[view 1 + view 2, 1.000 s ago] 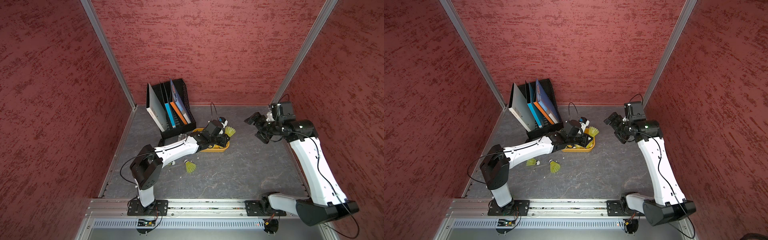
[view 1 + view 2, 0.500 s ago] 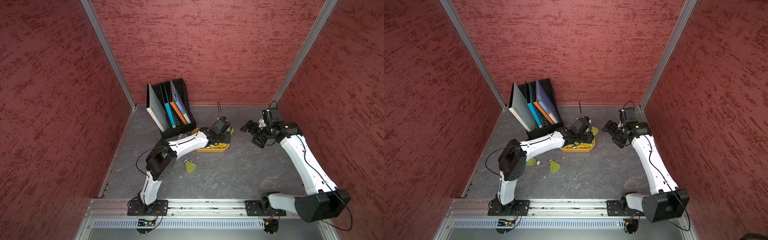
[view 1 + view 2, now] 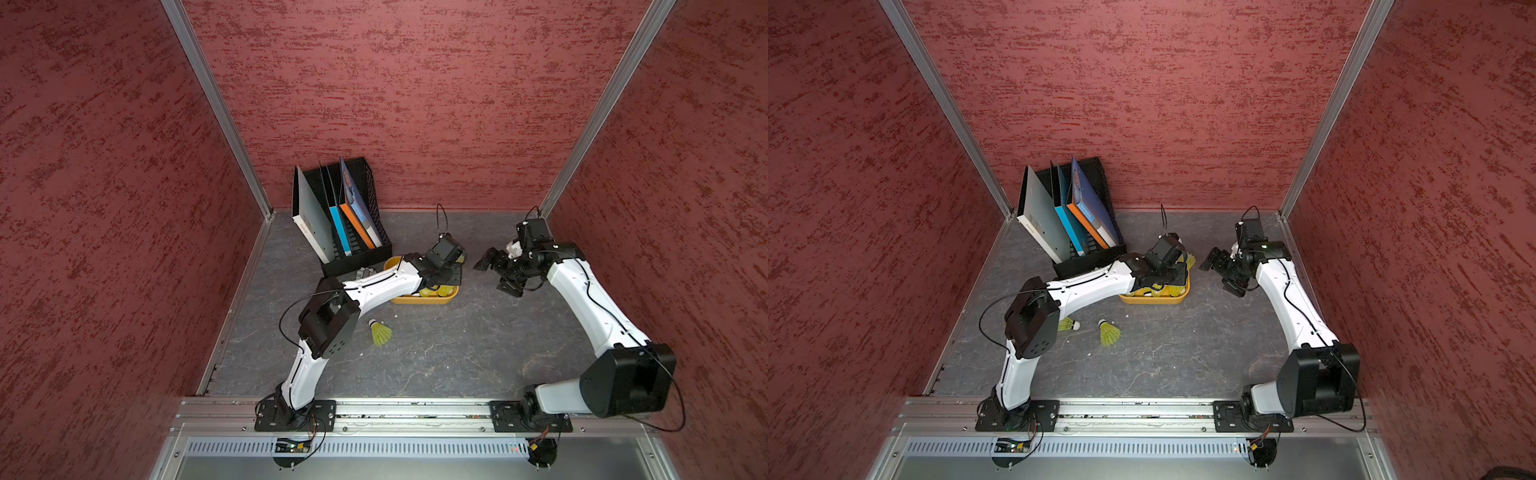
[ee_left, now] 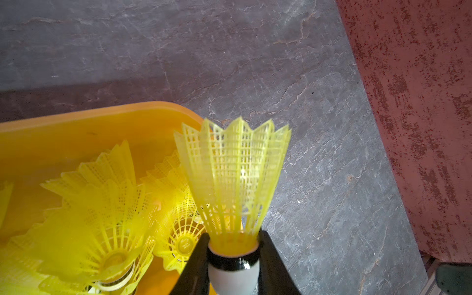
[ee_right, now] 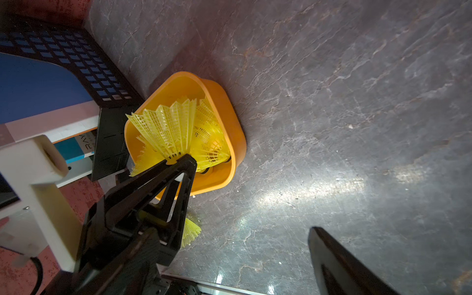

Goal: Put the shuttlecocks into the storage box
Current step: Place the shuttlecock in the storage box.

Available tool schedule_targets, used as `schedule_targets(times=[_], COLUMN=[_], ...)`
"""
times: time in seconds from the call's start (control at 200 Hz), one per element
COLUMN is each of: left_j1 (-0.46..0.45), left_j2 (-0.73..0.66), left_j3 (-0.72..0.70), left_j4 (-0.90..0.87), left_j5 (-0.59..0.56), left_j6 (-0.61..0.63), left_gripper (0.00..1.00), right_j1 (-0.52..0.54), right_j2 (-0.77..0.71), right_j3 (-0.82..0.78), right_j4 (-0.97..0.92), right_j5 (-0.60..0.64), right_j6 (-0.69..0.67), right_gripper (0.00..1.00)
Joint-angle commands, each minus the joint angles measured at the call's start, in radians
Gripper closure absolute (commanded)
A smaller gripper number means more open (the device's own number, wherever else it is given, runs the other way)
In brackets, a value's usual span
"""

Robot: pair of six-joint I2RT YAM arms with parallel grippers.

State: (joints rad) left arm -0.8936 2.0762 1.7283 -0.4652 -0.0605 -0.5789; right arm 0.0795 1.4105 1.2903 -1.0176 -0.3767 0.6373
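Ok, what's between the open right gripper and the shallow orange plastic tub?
Bare grey floor in both top views; only the neon yellow shuttlecock pinched by the left gripper overhangs the rim of the tub toward the right gripper.

Many shuttlecocks were piled in the storage box. A file rack was set just behind the box. Two loose shuttlecocks were left in front of it.
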Motion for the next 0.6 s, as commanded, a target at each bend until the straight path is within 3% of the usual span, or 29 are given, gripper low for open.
schedule_targets(times=[0.0, 0.596], left_j1=[-0.007, -0.005], left_j2=[0.041, 0.071], left_j3=[0.019, 0.031], left_j4=[-0.025, -0.02], left_j5=[-0.023, -0.044], left_j6=[0.007, 0.011], left_gripper=[0.79, 0.75], right_j1=[-0.008, -0.008], right_j2=[-0.013, -0.057], right_j3=[-0.011, -0.045], right_j4=[0.031, 0.025], right_j5=[-0.026, -0.036], right_j6=[-0.028, -0.017], right_gripper=[0.06, 0.06])
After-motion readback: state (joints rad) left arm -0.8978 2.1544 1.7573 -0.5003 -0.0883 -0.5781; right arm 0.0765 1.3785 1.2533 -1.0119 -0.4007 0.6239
